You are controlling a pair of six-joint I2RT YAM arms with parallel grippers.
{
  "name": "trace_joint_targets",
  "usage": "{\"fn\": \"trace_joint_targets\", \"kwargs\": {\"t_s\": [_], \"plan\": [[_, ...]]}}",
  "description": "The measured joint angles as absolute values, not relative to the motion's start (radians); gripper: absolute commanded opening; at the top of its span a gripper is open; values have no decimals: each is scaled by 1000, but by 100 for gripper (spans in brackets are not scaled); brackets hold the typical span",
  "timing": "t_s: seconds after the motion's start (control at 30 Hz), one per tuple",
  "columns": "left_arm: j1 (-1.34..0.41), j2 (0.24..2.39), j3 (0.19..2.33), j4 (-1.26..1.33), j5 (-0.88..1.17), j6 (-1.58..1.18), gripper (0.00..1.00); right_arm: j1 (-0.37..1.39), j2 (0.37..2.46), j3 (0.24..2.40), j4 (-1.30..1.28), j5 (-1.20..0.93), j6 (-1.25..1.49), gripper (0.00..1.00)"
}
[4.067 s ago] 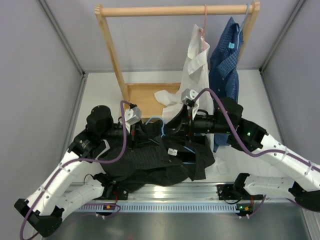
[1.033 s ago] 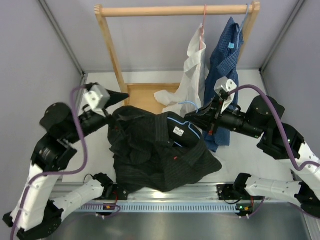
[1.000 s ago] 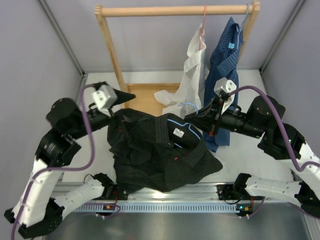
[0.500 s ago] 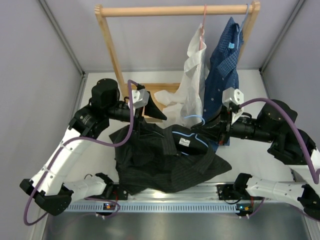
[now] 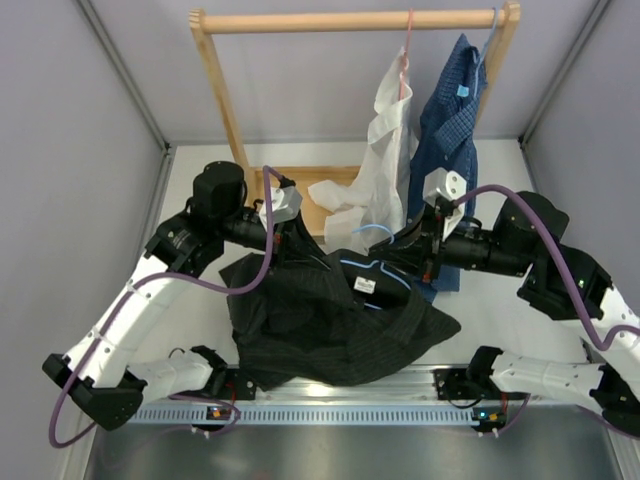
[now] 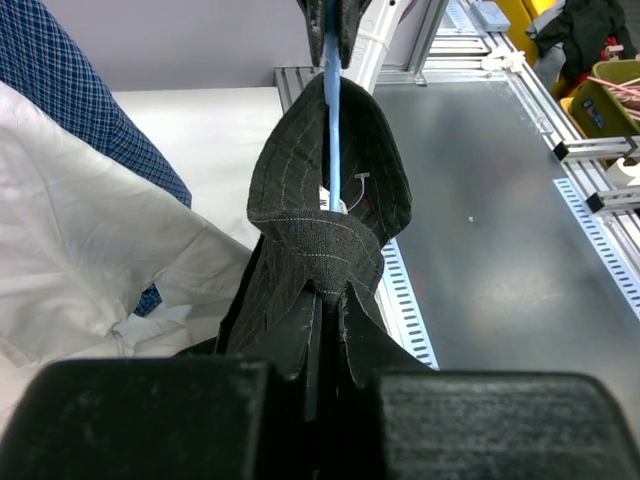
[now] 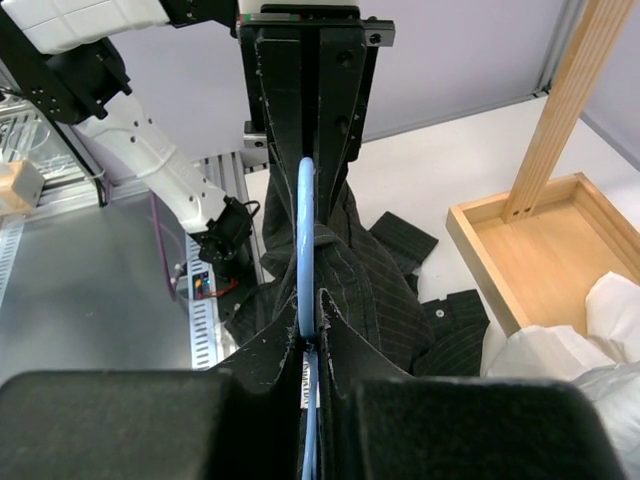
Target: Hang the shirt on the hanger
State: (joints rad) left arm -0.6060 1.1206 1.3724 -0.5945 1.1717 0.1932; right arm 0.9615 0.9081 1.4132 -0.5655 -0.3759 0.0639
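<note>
The left gripper [image 6: 325,300] is pressing its fingers together on a fold of the shirt [image 5: 330,320], pinching the pinstriped cloth where it is wrapping over one end of the hanger [image 7: 306,230]. The blue wire is running straight from that pinch across to the right gripper [image 7: 308,335], which is facing the left one and clamping its fingers on the wire itself. The shirt is draping from this line down onto the table [image 5: 480,300], its white label facing up. Behind it a wooden tray [image 5: 290,195] is lying under the rack [image 5: 340,20], where a white shirt [image 5: 385,140] and a blue shirt [image 5: 445,120] are hanging.
</note>
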Motion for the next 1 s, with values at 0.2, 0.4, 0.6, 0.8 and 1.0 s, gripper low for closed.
{"fn": "trace_joint_targets", "kwargs": {"t_s": [0.2, 0.4, 0.6, 0.8, 1.0], "plan": [[-606, 1114, 1377, -657, 1151, 249, 0, 962, 875, 1352, -550, -357, 57, 43], [-606, 1104, 1425, -774, 1100, 319, 0, 962, 765, 1301, -632, -331, -3, 92], [-606, 1058, 1438, -837, 1081, 350, 0, 962, 588, 1283, -771, -295, -66, 90], [-606, 1026, 1461, -854, 1106, 359, 0, 962, 558, 1230, -894, -315, -110, 86], [-606, 1023, 1472, -862, 1140, 362, 0, 962, 597, 1164, -926, -421, -125, 72]]}}
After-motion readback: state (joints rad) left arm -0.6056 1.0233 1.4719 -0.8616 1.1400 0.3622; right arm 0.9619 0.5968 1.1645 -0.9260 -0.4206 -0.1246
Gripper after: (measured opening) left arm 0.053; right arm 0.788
